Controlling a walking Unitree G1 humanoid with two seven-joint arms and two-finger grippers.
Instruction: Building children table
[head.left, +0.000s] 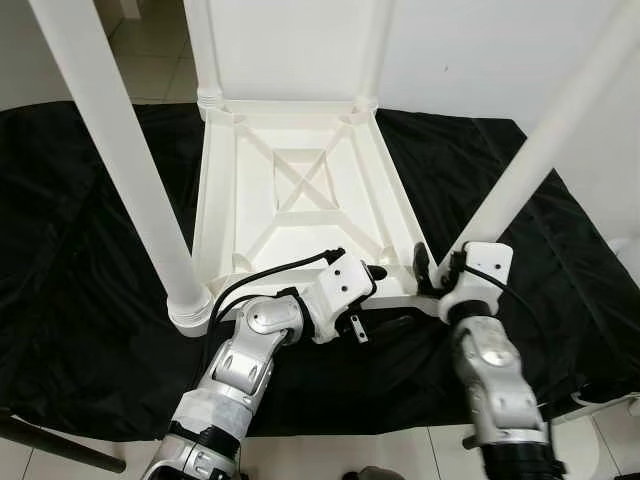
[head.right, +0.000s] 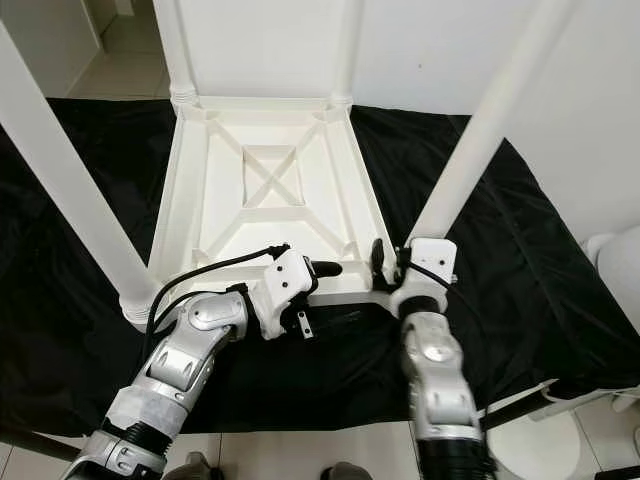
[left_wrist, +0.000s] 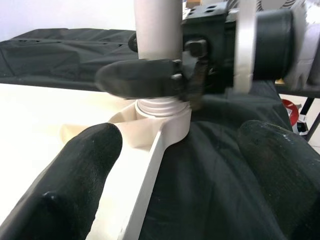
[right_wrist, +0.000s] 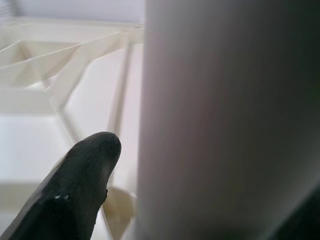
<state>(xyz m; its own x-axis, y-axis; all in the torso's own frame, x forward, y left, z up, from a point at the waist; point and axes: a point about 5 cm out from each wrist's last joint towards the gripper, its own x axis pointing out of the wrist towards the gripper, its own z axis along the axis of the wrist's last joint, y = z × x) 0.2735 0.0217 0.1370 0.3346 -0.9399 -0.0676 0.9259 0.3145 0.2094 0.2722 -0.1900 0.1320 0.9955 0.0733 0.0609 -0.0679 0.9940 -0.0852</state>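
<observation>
Right gripper (head.right: 385, 262): I have it at the near right corner of the upturned table, its two black fingers set around the base of the near right leg (head.right: 480, 130). In the right wrist view one finger (right_wrist: 80, 190) lies beside the white tube, with a visible gap between them; the other is hidden, but I judge the gripper open around the leg, not holding it.

Left gripper (head.left: 385, 295): reaching across along the near edge toward that same corner, fingers spread wide and holding nothing; in its wrist view one finger lies over the tabletop, the other over the cloth.

Leg axis: upright, rising from its socket collar (left_wrist: 162, 112) straight above the right gripper.

Table (head.left: 300, 190): lying top-down on the black cloth (head.left: 90, 230), ribbed underside facing me; all four legs stand in their corners.

Deciding relation: the leg sits between the right fingers; the left gripper is just beside the socket, on its inner side. Any seating push goes down the leg's length, I think.

Risk: a sideways pull could tilt the leg in its socket.
</observation>
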